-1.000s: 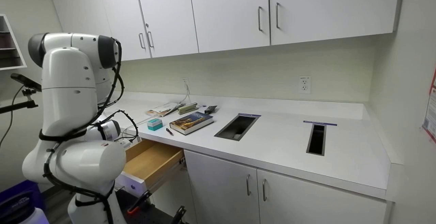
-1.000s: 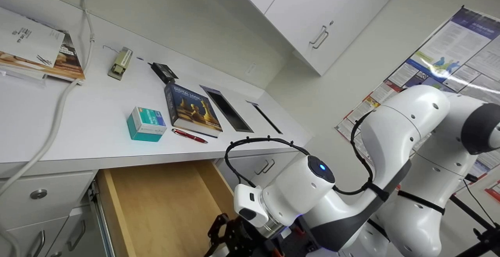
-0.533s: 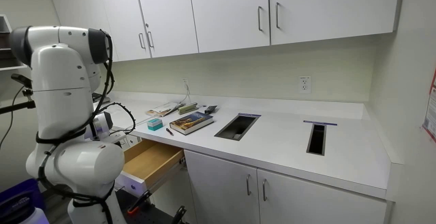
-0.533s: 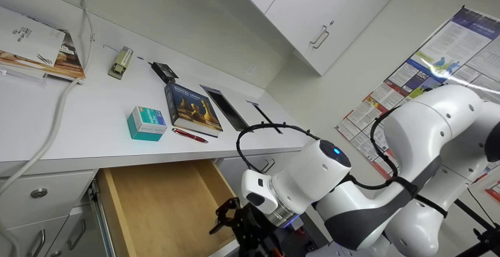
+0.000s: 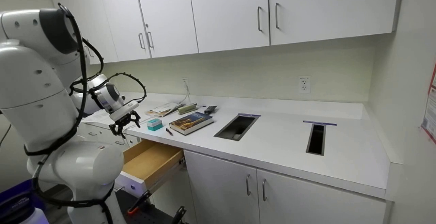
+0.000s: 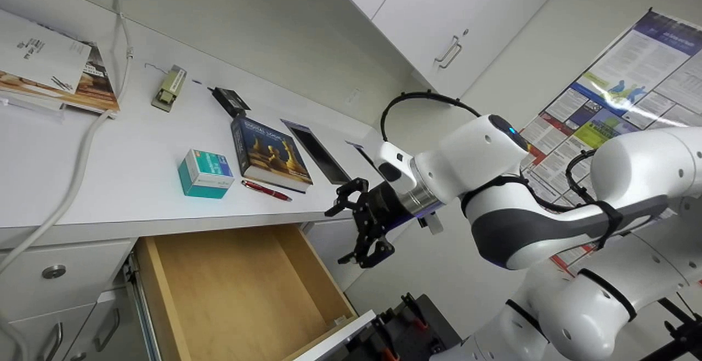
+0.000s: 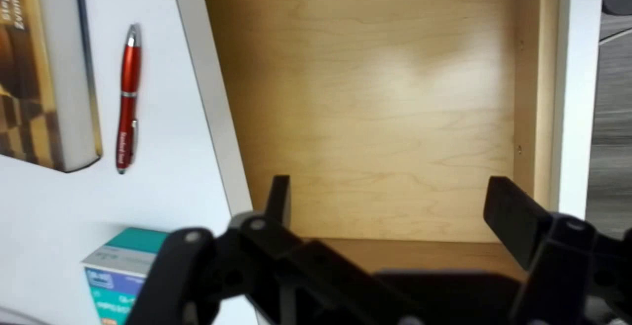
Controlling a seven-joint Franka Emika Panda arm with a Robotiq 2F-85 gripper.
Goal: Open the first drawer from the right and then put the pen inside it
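Observation:
The drawer is pulled out below the counter, its tan wooden inside bare in the wrist view. A red pen with a silver tip lies on the white counter, close to the front edge and beside the book. In both exterior views the pen rests between book and counter edge. My gripper hangs above the drawer, fingers spread wide with nothing between them. An exterior view shows the gripper up at about counter level, apart from the pen and over the drawer's side.
A thick book lies behind the pen. A teal and white box stands left of it in that view. The counter edge runs between pen and drawer. A white cable crosses the counter. Black clamps sit near the drawer front.
My gripper has risen from low at the drawer's front to above the drawer, and both fingers now show spread apart. The drawer stays pulled out. The pen has not moved.

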